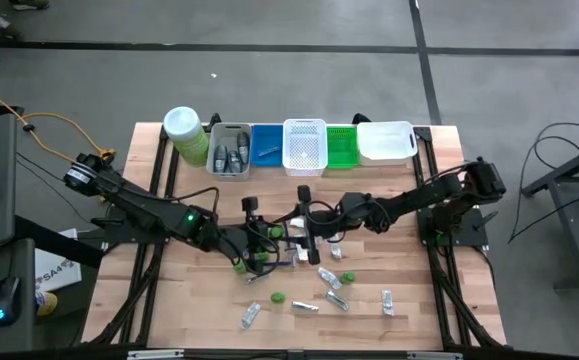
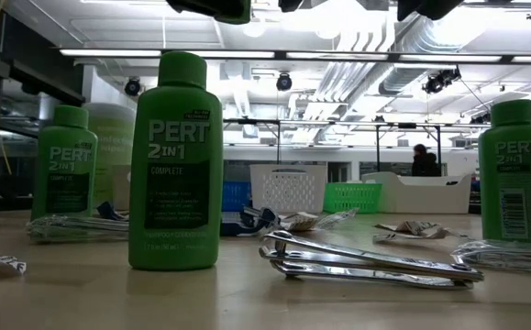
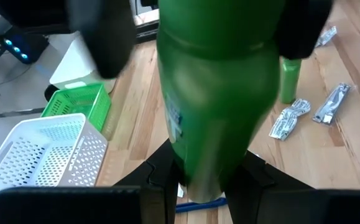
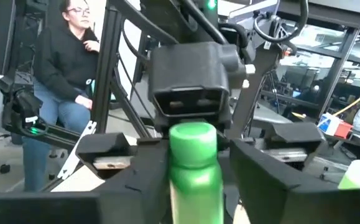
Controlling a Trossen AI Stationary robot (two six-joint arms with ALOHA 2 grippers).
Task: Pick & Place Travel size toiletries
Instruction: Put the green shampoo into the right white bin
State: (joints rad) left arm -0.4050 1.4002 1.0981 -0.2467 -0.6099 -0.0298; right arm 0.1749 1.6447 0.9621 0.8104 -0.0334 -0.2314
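Low view, at bench height: green bottles (image 2: 175,160) and a metal clipper (image 2: 366,261) stand and lie unsorted nearest the front edge, with sachets (image 2: 412,229) behind them. From above, several small items (image 1: 319,295) lie scattered toward the front edge, so much is left. At mid-bench the two arms meet. The left claw (image 3: 214,155) is clamped on a green bottle (image 3: 214,93), held off the wood. The right claw (image 4: 192,168) has its fingers on either side of that bottle's cap end; whether they grip it I cannot tell. It looks like a hand-over. Along the far edge, the grey bin (image 1: 230,152) already holds dark pieces.
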